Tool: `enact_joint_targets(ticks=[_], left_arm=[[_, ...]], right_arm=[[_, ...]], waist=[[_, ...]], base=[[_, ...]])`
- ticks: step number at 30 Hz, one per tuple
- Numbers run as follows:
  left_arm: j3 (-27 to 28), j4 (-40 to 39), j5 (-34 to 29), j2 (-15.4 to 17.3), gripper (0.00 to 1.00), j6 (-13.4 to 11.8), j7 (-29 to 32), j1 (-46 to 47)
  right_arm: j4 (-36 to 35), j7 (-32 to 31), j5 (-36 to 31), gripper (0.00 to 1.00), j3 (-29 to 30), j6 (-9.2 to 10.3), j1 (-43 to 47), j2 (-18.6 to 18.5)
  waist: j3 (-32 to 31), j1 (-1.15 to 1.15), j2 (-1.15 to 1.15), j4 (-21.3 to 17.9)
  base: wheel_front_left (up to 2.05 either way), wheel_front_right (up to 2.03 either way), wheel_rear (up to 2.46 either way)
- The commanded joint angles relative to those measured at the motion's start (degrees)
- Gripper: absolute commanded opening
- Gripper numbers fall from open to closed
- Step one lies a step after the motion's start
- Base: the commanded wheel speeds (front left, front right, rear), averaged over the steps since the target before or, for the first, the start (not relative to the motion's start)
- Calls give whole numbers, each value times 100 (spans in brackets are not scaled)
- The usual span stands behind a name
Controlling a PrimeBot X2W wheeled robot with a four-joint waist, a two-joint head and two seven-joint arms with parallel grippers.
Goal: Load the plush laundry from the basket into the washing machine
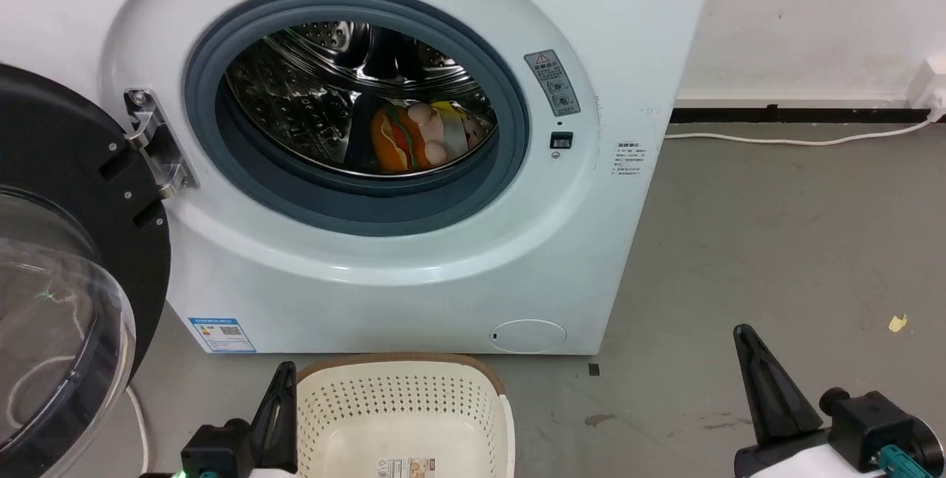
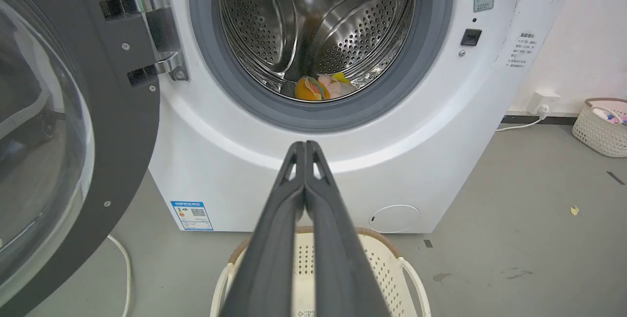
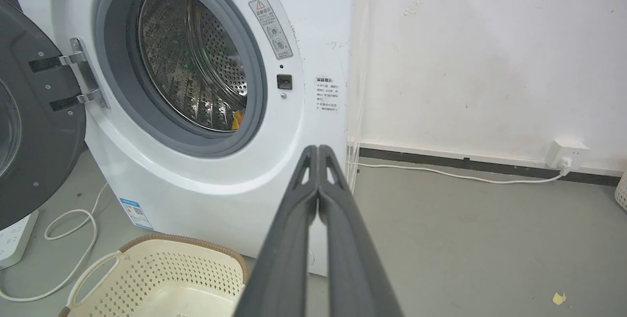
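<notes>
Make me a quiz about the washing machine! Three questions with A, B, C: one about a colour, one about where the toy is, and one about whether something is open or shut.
1. What colour is the trim on the basket rim?
A. brown
B. blue
C. red

2. Where is the toy?
A. in the basket
B. in the drum
C. under the basket

3. How is the door of the washer?
A. shut
B. open
C. taken off

Answers:
1 A: a brown band runs round the top of the cream basket.
2 B: the toy lies at the bottom of the steel drum, and the basket holds just a sticker.
3 B: the door is swung out to the left on its hinge, so you can see into the drum.
</notes>
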State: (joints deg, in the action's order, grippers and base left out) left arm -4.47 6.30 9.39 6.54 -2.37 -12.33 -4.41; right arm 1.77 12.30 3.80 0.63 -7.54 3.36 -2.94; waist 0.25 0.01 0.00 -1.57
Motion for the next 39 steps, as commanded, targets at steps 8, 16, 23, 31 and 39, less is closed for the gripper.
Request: enact_joint_targets(ticks=[8, 16, 23, 31, 39], left_arm=[[62, -76, -126, -34, 0, 32, 120, 95], [94, -123, -195, -62, 0, 49, 214, 124], [123, -164, -255, -87, 0, 64, 297, 149], [155, -210, -323, -115, 0, 82, 391, 179], [188, -257, -392, -143, 0, 99, 484, 208]], right_arm=[[-34, -112, -70, 0, -14, 1, -73, 2], [-46, -206, -96, 0, -18, 2, -96, 2], [-56, -289, -119, 0, -21, 2, -115, 2], [-69, -383, -145, 0, -26, 2, -137, 3], [-81, -477, -171, 0, -30, 3, -159, 3]], waist=[[-2, 0, 0, 13], [-4, 0, 0, 25], [-6, 0, 0, 36], [-8, 0, 0, 48], [-10, 0, 0, 60]], base=[[0, 0, 0], [0, 0, 0], [0, 0, 0], [0, 0, 0], [0, 0, 0]])
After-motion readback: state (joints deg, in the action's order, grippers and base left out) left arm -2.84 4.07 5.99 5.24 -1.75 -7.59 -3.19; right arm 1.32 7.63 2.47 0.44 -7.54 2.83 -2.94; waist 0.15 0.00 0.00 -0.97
